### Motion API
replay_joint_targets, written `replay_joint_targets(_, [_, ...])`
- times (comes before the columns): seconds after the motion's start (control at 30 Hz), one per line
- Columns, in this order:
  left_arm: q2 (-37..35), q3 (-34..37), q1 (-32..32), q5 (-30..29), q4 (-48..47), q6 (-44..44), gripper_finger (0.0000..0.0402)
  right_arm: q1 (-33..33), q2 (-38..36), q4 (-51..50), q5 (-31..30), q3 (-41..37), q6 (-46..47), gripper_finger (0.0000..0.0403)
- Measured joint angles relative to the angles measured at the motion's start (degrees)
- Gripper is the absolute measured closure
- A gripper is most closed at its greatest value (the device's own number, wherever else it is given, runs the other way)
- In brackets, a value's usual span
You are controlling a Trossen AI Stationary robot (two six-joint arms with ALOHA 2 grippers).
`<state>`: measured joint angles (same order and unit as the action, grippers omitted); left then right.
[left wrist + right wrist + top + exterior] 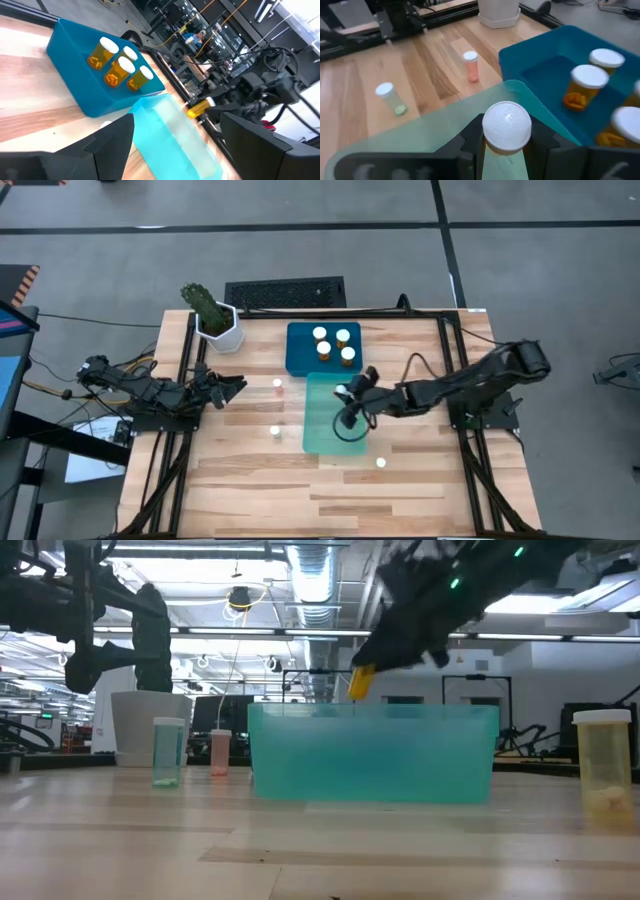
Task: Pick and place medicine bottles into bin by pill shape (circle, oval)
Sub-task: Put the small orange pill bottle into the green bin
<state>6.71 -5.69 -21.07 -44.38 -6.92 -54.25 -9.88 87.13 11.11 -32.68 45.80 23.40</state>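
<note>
We are holding a small amber cylindrical medicine bottle with a round white cap [507, 126] in our right pincer [347, 406], its fingers pinching the bottle's sides. It is hanging above the translucent teal rectangular bin [335, 420] near the desk's middle, long axis tilted, so we judge the coming release is straight down. Four capped amber bottles [334, 344] are standing in the dark blue bin [300, 358] toward the far edge. Our left pincer [228, 388] is waiting, spread, near the left edge.
</note>
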Motion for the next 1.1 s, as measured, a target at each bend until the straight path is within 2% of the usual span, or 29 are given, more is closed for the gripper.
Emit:
replay_joint_targets(0.1, [0.0, 0.0, 0.0, 0.0, -0.1, 0.0, 0.0113, 1.8, 4.7, 4.8, 0.8, 0.1, 0.0, 0.0293])
replay_joint_targets(0.27, [0.0, 0.0, 0.0, 0.0, -0.2, 0.0, 0.0113, 3.9, 12.0, 6.1, 4.6, 4.6, -2.6, 0.0293])
replay_joint_targets(0.4, [0.0, 0.0, 0.0, 0.0, -0.2, 0.0, 0.0113, 4.5, 17.2, 3.1, 7.5, 10.9, -6.8, 0.0293])
replay_joint_targets(0.57, [0.0, 0.0, 0.0, 0.0, -0.1, 0.0, 0.0113, 5.0, 21.7, -3.5, 7.1, 16.8, -9.1, 0.0293])
replay_joint_targets(1.1, [0.0, 0.0, 0.0, 0.2, -0.1, 0.0, 0.0113, 8.4, 24.0, -3.2, 5.7, 15.7, -9.7, 0.0293])
